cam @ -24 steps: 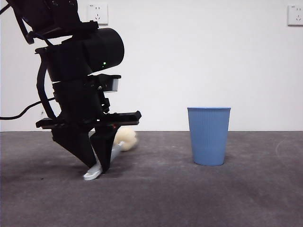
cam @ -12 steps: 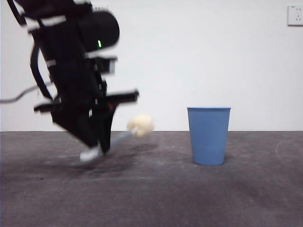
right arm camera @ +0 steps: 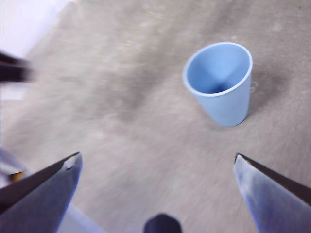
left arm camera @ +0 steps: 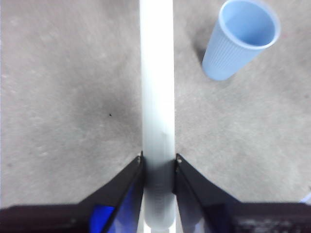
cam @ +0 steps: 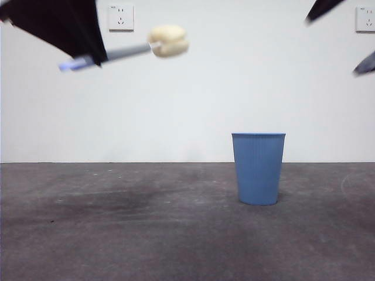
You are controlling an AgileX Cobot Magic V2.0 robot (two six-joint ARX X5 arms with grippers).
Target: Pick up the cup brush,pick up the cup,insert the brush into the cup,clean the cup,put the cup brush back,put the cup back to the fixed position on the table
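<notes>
My left gripper (cam: 96, 55) is at the top left of the front view, high above the table, shut on the cup brush (cam: 126, 51). The brush lies about level, its pale-yellow sponge head (cam: 169, 40) pointing right. In the left wrist view the jaws (left arm camera: 159, 162) clamp the pale handle (left arm camera: 157, 87). The blue ribbed cup (cam: 258, 168) stands upright on the table, right of centre; it also shows in the left wrist view (left arm camera: 239, 41) and the right wrist view (right arm camera: 221, 82). My right gripper (right arm camera: 158, 167) is open, high above the cup; its tips show at the front view's top right (cam: 343, 35).
The dark grey table (cam: 146, 234) stretches across the front view below a white wall. Wall sockets sit at the upper left (cam: 120, 17) and upper right (cam: 365, 18).
My left gripper has lifted the brush from the table up to the top left of the view. The right gripper's tips have come into view at the top right. The cup has not moved.
</notes>
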